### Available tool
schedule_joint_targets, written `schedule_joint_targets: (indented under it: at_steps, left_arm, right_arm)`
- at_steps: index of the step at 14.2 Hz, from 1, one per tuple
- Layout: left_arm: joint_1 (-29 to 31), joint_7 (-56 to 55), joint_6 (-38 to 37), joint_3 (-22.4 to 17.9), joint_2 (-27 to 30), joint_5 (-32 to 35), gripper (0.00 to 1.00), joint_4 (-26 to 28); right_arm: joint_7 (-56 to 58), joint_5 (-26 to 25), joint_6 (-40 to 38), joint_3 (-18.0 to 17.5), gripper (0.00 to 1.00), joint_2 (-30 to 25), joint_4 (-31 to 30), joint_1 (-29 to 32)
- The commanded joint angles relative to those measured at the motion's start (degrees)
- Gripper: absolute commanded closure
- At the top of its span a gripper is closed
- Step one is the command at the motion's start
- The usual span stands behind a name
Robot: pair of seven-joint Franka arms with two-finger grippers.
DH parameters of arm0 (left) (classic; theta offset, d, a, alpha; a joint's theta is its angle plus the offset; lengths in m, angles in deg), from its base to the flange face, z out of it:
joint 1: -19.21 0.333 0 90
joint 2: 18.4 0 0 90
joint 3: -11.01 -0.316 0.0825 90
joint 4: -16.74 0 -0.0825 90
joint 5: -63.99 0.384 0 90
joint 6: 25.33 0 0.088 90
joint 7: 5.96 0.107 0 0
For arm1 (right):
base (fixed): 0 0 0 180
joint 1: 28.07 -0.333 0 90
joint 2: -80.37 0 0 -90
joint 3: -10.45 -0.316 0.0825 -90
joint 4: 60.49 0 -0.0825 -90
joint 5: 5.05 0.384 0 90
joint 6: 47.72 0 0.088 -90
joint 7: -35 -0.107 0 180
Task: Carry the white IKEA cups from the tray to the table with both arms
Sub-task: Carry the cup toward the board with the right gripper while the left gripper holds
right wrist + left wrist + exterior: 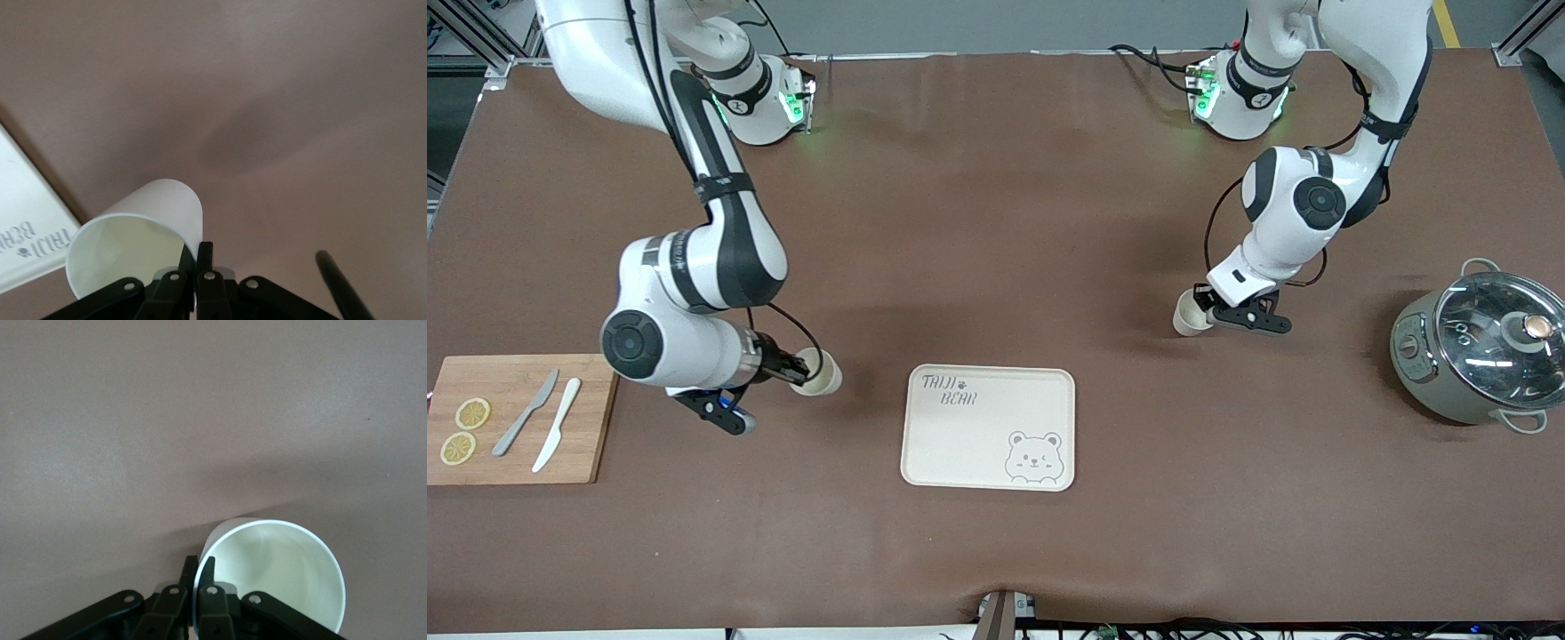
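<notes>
The right gripper (799, 370) pinches one cup (821, 374) by its rim, tilted, over the tabletop beside the tray (989, 427). The left gripper (1204, 310) pinches the other cup (1189, 315) by its rim, tilted, toward the pot (1480, 347).

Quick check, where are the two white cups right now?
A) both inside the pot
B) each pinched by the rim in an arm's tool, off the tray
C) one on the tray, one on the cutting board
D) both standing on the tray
B: the left tool is shut on one cup and the right tool on the other cup, while the tray holds nothing.
</notes>
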Motion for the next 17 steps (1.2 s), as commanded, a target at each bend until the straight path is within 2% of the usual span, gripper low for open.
schedule_joint_targets:
  at_steps: [1, 5, 9, 10, 11, 13, 14, 17]
  left_arm:
    - [0.36, 1.85, -0.06, 0.50, -0.97, -1.85, 1.00, -1.26]
    - [0.36, 1.85, 0.21, 0.50, -1.32, -1.85, 1.00, -1.44]
    - [0.36, 1.94, 0.47, 0.50, -1.85, -1.85, 1.00, -1.87]
    - [0.36, 1.94, 0.47, 0.50, -1.94, -1.85, 0.82, -2.05]
    - [0.36, 2.72, 0.56, 0.50, -1.94, -1.85, 0.49, -2.05]
    - [0.71, 4.57, 0.47, 0.42, -1.85, -1.93, 0.22, -2.05]
    - [1.84, 5.62, 0.56, 0.50, -1.76, -1.85, 0.00, -2.05]
    - [2.29, 6.07, 0.47, 0.50, -1.24, -1.93, 0.00, -1.97]
  right_arm:
    - [9.93, -1.90, 0.72, -0.79, 1.00, -6.22, -7.73, 4.96]
    - [17.41, -6.82, 1.07, -0.79, 1.00, -7.98, -10.55, 9.36]
    - [26.56, -6.91, 4.03, -0.79, 1.00, -8.07, -13.09, 13.94]
    - [28.05, -6.91, 6.84, -0.79, 1.00, -8.25, -15.11, 14.12]
    - [29.90, -6.91, 8.26, -0.70, 1.00, -8.34, -16.26, 14.99]
    - [34.02, -6.91, 8.63, -0.70, 1.00, -8.16, -16.80, 17.45]
    - [36.22, -7.00, 9.15, -0.79, 1.00, -8.16, -17.41, 18.59]
    - [37.91, -7.17, 11.52, -0.70, 1.00, -7.72, -18.38, 19.66]
